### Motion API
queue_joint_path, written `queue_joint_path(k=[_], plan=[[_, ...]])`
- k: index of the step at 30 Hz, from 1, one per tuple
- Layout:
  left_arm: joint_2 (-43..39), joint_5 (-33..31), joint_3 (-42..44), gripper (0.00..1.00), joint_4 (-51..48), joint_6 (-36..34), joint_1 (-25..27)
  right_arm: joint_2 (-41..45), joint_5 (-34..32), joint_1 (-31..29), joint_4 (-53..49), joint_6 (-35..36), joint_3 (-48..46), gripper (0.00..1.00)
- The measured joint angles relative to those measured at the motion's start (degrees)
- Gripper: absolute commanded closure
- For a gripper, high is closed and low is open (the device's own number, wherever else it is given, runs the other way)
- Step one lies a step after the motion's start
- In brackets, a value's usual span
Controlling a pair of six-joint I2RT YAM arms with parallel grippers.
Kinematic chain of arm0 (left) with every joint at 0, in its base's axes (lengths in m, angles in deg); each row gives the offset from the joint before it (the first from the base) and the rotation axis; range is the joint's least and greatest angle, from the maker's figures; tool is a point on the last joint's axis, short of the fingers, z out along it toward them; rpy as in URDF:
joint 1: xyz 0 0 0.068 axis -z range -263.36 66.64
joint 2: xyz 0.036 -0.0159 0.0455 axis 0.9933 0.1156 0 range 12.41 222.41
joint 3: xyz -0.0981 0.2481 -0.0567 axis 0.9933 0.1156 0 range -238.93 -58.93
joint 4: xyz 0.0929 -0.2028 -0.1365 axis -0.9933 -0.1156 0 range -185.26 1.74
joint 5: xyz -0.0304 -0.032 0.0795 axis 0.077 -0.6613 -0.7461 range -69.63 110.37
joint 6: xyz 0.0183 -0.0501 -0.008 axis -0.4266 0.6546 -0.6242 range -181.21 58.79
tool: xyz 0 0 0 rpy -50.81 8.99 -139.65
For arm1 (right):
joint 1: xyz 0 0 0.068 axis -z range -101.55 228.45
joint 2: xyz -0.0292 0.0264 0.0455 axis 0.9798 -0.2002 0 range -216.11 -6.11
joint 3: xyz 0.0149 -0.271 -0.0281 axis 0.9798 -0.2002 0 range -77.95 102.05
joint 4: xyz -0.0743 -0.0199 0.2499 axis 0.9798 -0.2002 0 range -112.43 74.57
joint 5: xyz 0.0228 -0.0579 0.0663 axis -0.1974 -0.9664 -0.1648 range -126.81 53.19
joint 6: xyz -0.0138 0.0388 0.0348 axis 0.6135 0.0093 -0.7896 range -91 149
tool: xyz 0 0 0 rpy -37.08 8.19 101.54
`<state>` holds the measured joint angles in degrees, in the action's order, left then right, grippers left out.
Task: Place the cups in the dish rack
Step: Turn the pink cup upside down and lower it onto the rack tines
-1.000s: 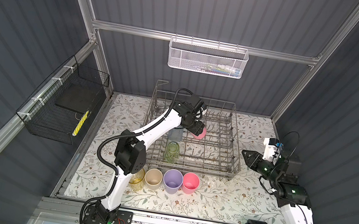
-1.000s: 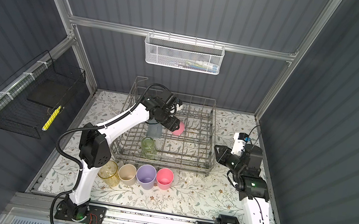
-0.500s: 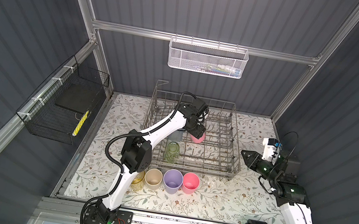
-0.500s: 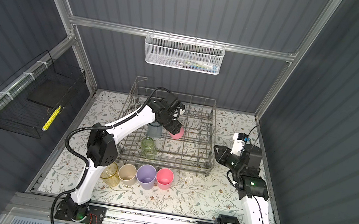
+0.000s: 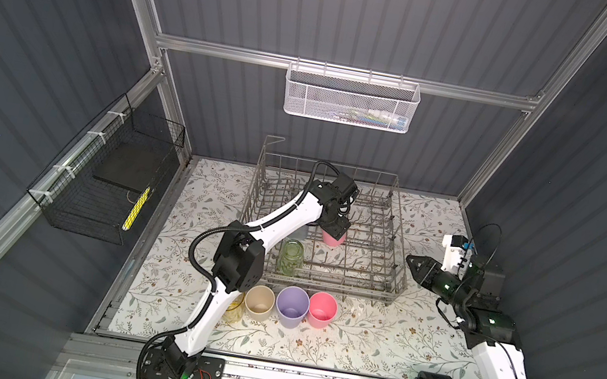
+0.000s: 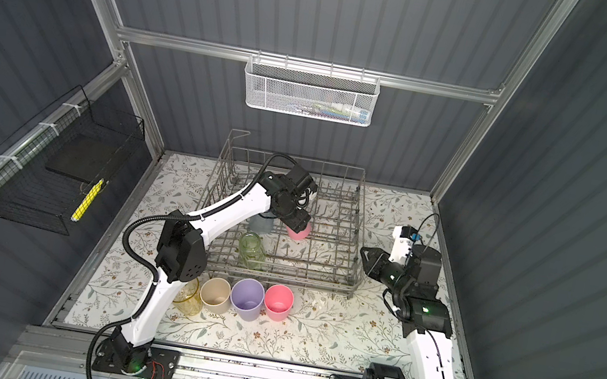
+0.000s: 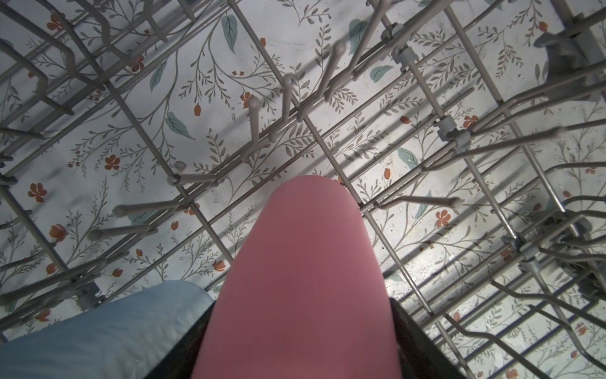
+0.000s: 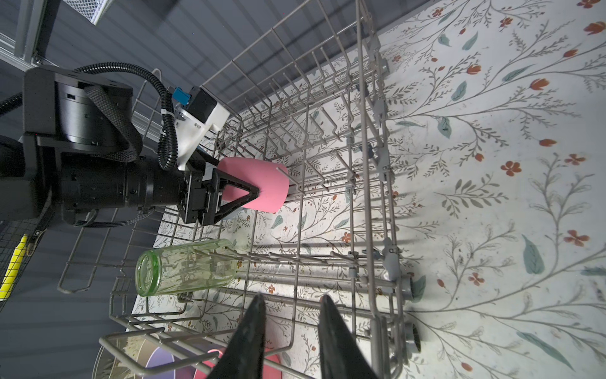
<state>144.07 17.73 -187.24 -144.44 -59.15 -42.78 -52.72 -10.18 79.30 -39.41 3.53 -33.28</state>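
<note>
My left gripper (image 5: 335, 228) (image 8: 254, 193) is shut on a pink cup (image 5: 334, 239) (image 6: 298, 232) (image 7: 305, 279) and holds it low among the tines of the grey wire dish rack (image 5: 339, 286) (image 6: 278, 276). A clear green cup (image 5: 290, 256) (image 8: 187, 266) stands upside down in the rack's front left. A blue-grey cup (image 6: 261, 223) (image 7: 98, 328) stands behind it, largely hidden by the arm. In front of the rack stand a yellow cup (image 5: 234, 312), a beige cup (image 5: 259, 303), a lavender cup (image 5: 291, 307) and a second pink cup (image 5: 322, 310). My right gripper (image 5: 411, 262) (image 8: 292, 302) hangs open and empty off the rack's right end.
A black wire basket (image 5: 104, 185) hangs on the left wall and a white mesh basket (image 5: 351, 100) on the back rail. The floral mat (image 5: 372, 337) shows bare to the right of the cups. Rack tines (image 7: 252, 131) stand close around the held cup.
The left arm has shifted slightly right and lowered the pink cup deeper into the rack. The right arm has not moved.
</note>
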Motion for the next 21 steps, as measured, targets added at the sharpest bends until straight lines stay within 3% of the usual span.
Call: queue_joint_path(k=[13,21], plan=[[1.9,-2.16,-2.34,0.33,-0.15,0.0,0.33,-0.48,0.39,0.04,0.37,-0.02,-0.59,0.7],[2.43,-3.19,-2.95,0.26,-0.13,0.0,0.5,-0.81,0.44,0.26,0.42,-0.02,-0.9,0.7]])
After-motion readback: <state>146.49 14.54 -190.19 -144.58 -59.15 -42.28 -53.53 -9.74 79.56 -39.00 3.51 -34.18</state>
